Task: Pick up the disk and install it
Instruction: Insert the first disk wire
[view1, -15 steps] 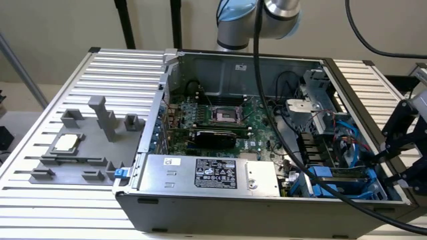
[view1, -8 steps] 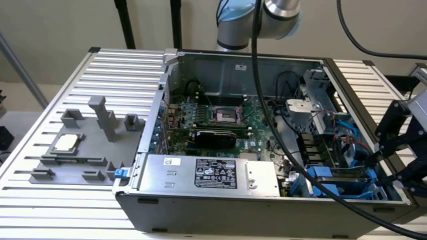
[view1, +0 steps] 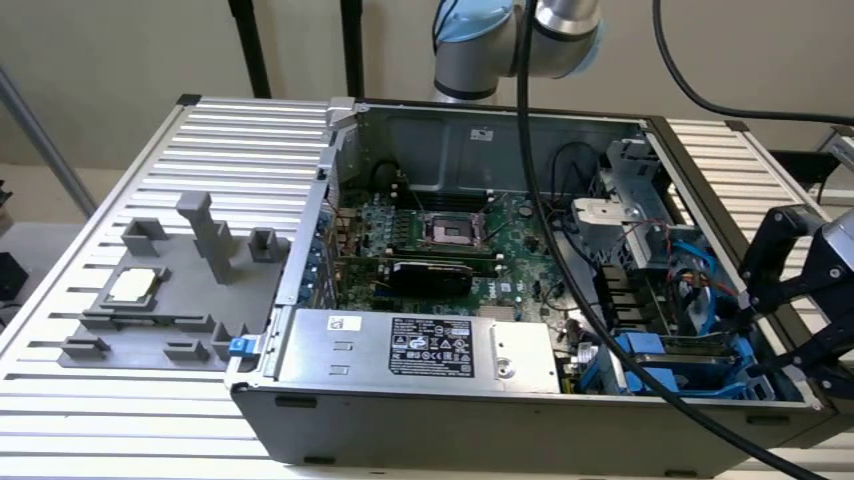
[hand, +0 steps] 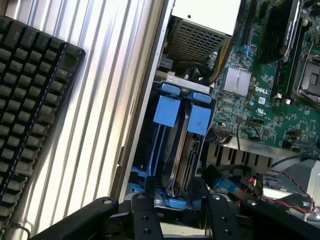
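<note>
A grey metal computer case (view1: 534, 435) with its side panel off lies on the ribbed aluminium tabletop (view1: 120, 425), filling the middle and reaching towards the edge at the exterior view's right. Inside it are a green motherboard (view1: 447, 235) and a large silver box with a black-and-white label (view1: 414, 350), which lies along the case wall nearest the tabletop's front edge.

The disk (hand: 171, 152), a flat silver-grey drive framed by blue plastic rails, stands on edge in the drive bay. The bay is in the case corner at the exterior view's right, just beside the labelled box. A second blue-railed carrier (hand: 196, 145) stands right beside the disk, and their blue tabs line up at the end nearer the box. In the exterior view the bay shows as a cluster of blue plastic (view1: 667, 365).

The black end effector (hand: 181, 212) is open. Its two fingers (hand: 147, 215) stand apart on either side of the carriers' near end, over the case wall at that corner (view1: 763, 338). The disk sits level with its neighbour in the bay.

Towards the tabletop's edge at the exterior view's left, a grey plastic fixture (view1: 167, 320) holds a small square silver chip (view1: 134, 286). In the wrist view, a black keyboard (hand: 30, 100) lies on the tabletop beside the case.
</note>
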